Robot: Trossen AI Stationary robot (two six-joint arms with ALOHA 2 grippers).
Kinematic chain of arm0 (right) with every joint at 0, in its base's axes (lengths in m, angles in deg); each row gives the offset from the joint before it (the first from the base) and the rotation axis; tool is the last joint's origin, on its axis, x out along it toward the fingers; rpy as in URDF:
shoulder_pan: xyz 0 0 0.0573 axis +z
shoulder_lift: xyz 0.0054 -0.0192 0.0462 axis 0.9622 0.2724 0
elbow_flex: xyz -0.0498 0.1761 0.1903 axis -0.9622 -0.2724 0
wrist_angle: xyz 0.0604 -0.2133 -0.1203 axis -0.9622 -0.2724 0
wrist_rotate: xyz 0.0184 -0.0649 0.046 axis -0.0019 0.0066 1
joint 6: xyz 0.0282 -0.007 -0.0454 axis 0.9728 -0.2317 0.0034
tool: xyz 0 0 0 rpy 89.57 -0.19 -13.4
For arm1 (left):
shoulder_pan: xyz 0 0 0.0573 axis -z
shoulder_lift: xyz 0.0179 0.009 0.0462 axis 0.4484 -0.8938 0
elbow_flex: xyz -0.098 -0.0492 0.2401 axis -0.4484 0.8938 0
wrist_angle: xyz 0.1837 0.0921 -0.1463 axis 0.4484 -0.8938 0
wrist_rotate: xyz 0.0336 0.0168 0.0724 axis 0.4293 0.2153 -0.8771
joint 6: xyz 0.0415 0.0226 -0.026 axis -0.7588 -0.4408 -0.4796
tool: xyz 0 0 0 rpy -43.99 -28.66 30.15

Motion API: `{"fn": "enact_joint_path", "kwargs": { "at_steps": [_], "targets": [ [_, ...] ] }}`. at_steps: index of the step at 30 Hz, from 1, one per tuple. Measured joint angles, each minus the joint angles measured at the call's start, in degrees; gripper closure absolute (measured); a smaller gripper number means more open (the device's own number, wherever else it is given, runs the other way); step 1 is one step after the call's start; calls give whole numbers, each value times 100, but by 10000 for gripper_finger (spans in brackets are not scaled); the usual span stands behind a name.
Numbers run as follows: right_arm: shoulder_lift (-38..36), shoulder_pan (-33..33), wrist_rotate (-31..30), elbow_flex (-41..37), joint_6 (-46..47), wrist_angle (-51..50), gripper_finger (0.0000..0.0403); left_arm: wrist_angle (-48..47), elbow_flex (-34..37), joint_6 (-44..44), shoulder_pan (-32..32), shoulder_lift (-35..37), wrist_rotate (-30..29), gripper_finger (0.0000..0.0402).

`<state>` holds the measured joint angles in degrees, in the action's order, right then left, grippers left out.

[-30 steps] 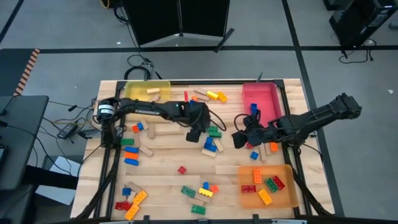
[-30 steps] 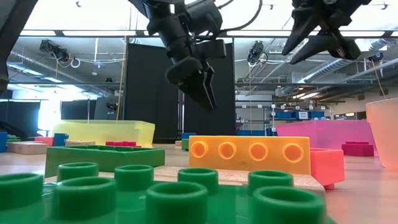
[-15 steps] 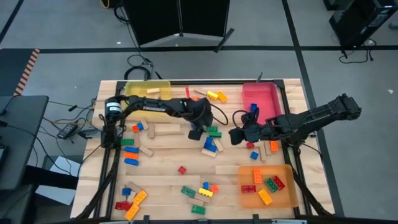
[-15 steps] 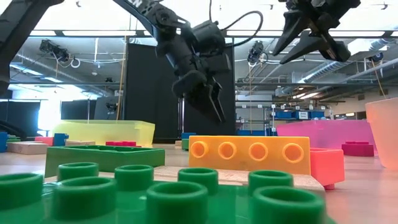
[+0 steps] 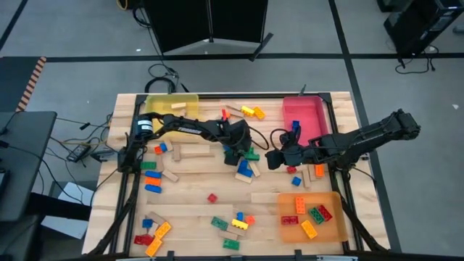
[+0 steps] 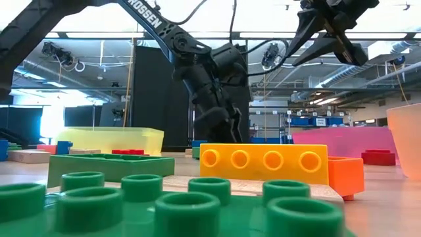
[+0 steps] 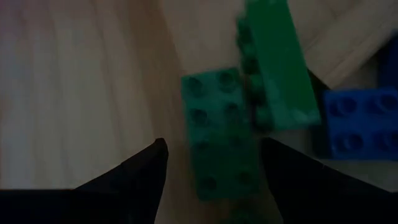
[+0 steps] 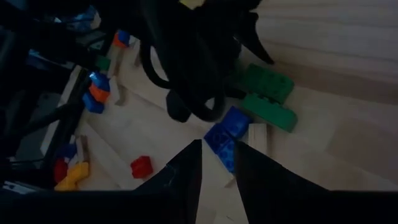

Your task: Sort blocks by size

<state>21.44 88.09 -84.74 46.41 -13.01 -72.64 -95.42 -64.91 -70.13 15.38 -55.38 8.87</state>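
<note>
Studded plastic blocks and tan wooden blocks lie scattered over the wooden table [image 5: 188,196]. My left gripper [image 5: 235,151] is open and low over the table's middle. Its fingers stand either side of a short green block [image 7: 221,137], and I cannot tell if they touch it. That block lies flat, studs up, beside a longer green block [image 7: 273,68] and a blue block [image 7: 360,118]. My right gripper [image 5: 270,160] is slightly open, with nothing in it, and hangs higher just to the right of these blocks. In the right wrist view it [image 8: 219,146] looks down on the blue block [image 8: 225,138].
A yellow tray [image 5: 172,105] stands at the far left, a pink tray [image 5: 304,116] at the far right and an orange tray [image 5: 330,225] with several blocks at the near right. More blocks lie along the left side [image 5: 152,174] and near edge [image 5: 232,221].
My left gripper has come down toward the table and gone a little toward the right edge, ending low over the green blocks, its fingers still apart. The blocks have not moved.
</note>
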Motion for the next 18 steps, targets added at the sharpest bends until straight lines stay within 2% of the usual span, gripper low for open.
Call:
{"fn": "enact_joint_path", "kwargs": {
  "at_steps": [5, 10, 11, 13, 18],
  "targets": [
    [0, 1, 4, 2, -39, 4, 297, 6, -26, 93, 22, -136, 277, 162],
    [-11, 106, 256, 2, -192, -71, 291, 5, -39, 686, 44, -110, 298, 251],
    [-18, 155, 252, 2, -224, -119, 290, -113, -103, 804, 48, -99, 272, 259],
    [-66, 282, 166, 2, -218, -285, 288, -353, -280, 1047, 50, -99, 269, 256],
    [-356, 729, -124, 2, 497, -942, 295, -728, -785, 1449, 69, 159, 241, 256]
  ]
}}
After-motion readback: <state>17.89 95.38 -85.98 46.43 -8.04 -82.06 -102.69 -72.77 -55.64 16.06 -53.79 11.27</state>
